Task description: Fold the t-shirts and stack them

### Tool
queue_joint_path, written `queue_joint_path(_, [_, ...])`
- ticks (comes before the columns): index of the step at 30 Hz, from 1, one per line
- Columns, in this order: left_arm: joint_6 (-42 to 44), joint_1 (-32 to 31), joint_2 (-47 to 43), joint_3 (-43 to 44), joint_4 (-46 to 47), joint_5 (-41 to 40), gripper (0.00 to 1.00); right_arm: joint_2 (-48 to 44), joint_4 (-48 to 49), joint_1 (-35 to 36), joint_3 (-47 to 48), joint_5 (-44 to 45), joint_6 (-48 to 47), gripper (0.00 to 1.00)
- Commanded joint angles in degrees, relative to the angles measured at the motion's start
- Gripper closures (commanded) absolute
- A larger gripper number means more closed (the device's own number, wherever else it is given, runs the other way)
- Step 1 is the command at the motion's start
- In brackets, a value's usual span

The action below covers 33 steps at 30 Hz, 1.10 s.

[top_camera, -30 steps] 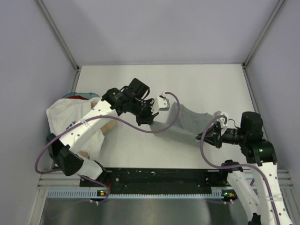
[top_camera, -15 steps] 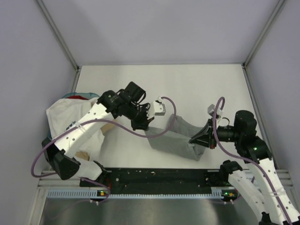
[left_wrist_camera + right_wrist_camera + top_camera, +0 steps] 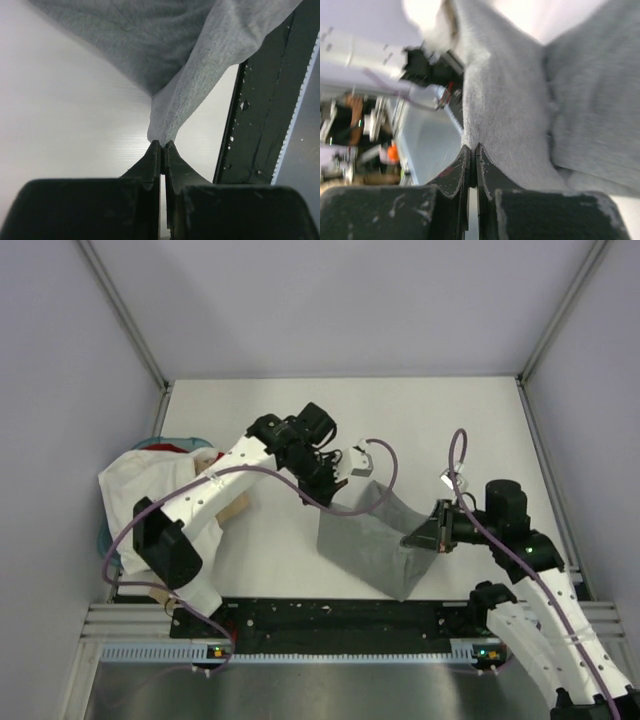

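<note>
A heather-grey t-shirt [image 3: 362, 540] hangs bunched between my two grippers over the middle of the white table [image 3: 440, 420]. My left gripper [image 3: 337, 486] is shut on its far upper edge; in the left wrist view the gripper [image 3: 162, 143] pinches a fold of the grey t-shirt [image 3: 190, 75]. My right gripper [image 3: 413, 537] is shut on its right edge, and in the right wrist view this gripper [image 3: 472, 147] nips the grey t-shirt [image 3: 520, 100]. More t-shirts lie heaped at the left: a white one [image 3: 145, 490] on top, with red [image 3: 176, 448] and tan [image 3: 235, 507] showing at the edges.
The black base rail [image 3: 340, 615] runs along the near edge, just below the hanging shirt. Grey walls and metal posts [image 3: 125, 315] close in the table on the left, right and back. Purple cables [image 3: 455, 455] loop off both wrists.
The right gripper has moved slightly left and nearer, and the left has hardly moved. The grey shirt went from a stretched strip to a broader hanging sheet.
</note>
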Motion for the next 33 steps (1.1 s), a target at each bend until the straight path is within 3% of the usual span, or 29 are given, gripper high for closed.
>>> queue_joint_path(1, [1.1,0.6,6.1,8.5,0.4,1.8,1.00,1.3,-6.9,-10.6,1.9,7.0,-2.8,1.00])
queue_joint_path(3, [0.7,0.5,9.3,11.4,1.1,1.6,1.00,1.7,-9.9,-16.4,1.9,9.4,-4.0,1.00])
queue_joint_path(10, [-2.5,0.1,21.0,24.4,2.3,4.9,1.00,4.2,-10.0,-19.9,0.9,24.0,-1.8,1.00])
queue_joint_path(14, [-4.7,-0.4,24.2,27.1,6.7,5.0,1.00,3.4,-10.2,-20.9,0.1,32.0,1.2,1.00])
queue_joint_path(23, [-7.9,-1.7,29.3,29.1,16.6,-0.1,1.00,4.7,4.0,-21.4,-7.7,48.7,3.7,1.00])
queue_joint_path(26, [-9.1,-2.1,33.2,31.9,17.6,-1.6,1.00,5.9,11.8,-21.4,-11.8,50.0,3.0,1.00])
queue_joint_path(33, [-14.0,-2.3,39.8,34.5,21.0,-2.8,1.00,12.7,20.1,-21.8,-13.6,50.2,3.8,1.00])
